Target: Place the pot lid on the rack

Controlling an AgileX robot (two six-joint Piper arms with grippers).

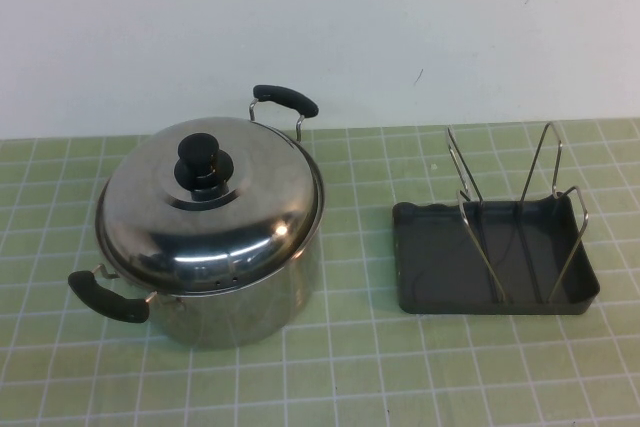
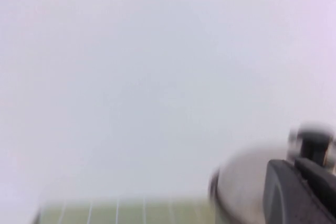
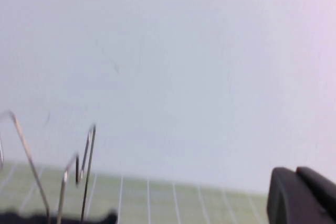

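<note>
The pot lid (image 1: 235,222), shiny steel with a black knob (image 1: 203,159), sits on the steel pot (image 1: 250,312) at the table's left. The rack (image 1: 520,209), wire loops standing in a dark grey tray (image 1: 425,269), is at the right. Neither arm shows in the high view. My left gripper (image 2: 294,167) is shut and empty, held back from the pot, with the lid (image 2: 244,182) blurred beyond it. My right gripper (image 3: 295,174) is shut and empty, held back from the rack, whose wires (image 3: 86,169) show beyond it.
The pot has two black handles, one at the front left (image 1: 108,295) and one at the back (image 1: 285,99). A green gridded mat (image 1: 360,367) covers the table. A white wall (image 1: 320,27) stands behind it.
</note>
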